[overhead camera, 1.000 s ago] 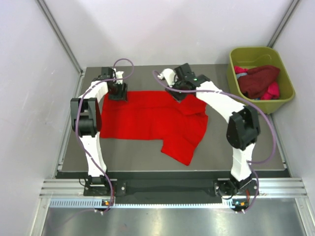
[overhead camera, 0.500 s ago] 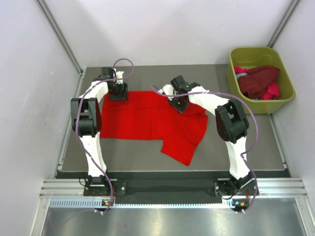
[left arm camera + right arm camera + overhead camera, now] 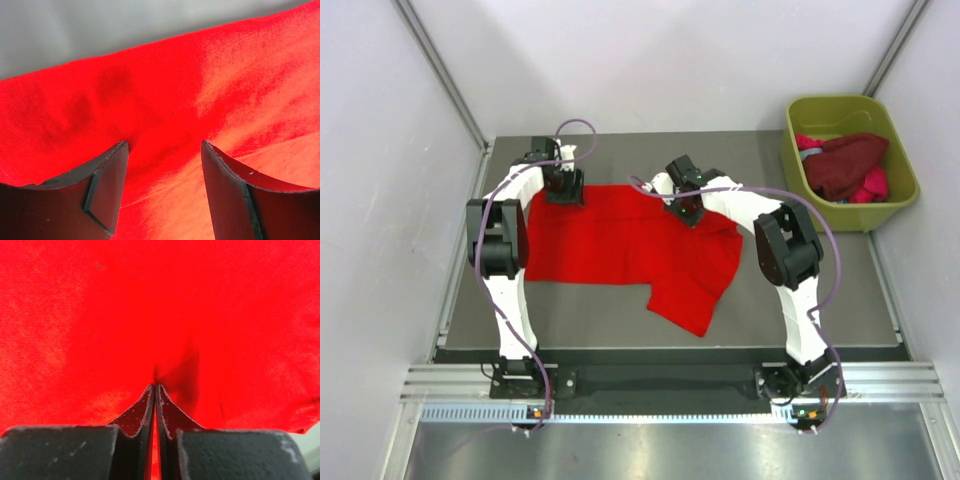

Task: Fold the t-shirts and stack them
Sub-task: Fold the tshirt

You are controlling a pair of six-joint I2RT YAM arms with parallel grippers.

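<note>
To the left, the left gripper [image 3: 563, 186] stands at the far left corner of a large bright red cloth t-shirt [image 3: 610, 240]. The shirt lies spread on the dark grey flat table [image 3: 580, 310], with one part reaching toward the near edge. The top camera does not show this gripper's fingers clearly. The left wrist camera does: the two black fingers [image 3: 107, 185] are apart and released, and the red cloth fills the space under and between them, close to the cloth's edge.

More to the right, the right gripper [image 3: 686, 208] is low on the far side of the same shirt, toward its right end. Only the right wrist camera shows its grip. The two fingers [image 3: 141, 412] are pressed together, and a thin line of red cloth is pinched between them. Wrinkled red cloth fills the rest of that view.

At the far right, visible only from the top camera, an olive-green rectangular plastic tub [image 3: 790, 150] stands beside the table's right far corner. A dark maroon cloth t-shirt [image 3: 845, 165] lies in it, on top of magenta-pink cloth [image 3: 875, 186].

I count two arms, two grippers and one tub. There is one red shirt on the table and one maroon shirt in the tub. How many pink pieces there are, I cannot tell.
</note>
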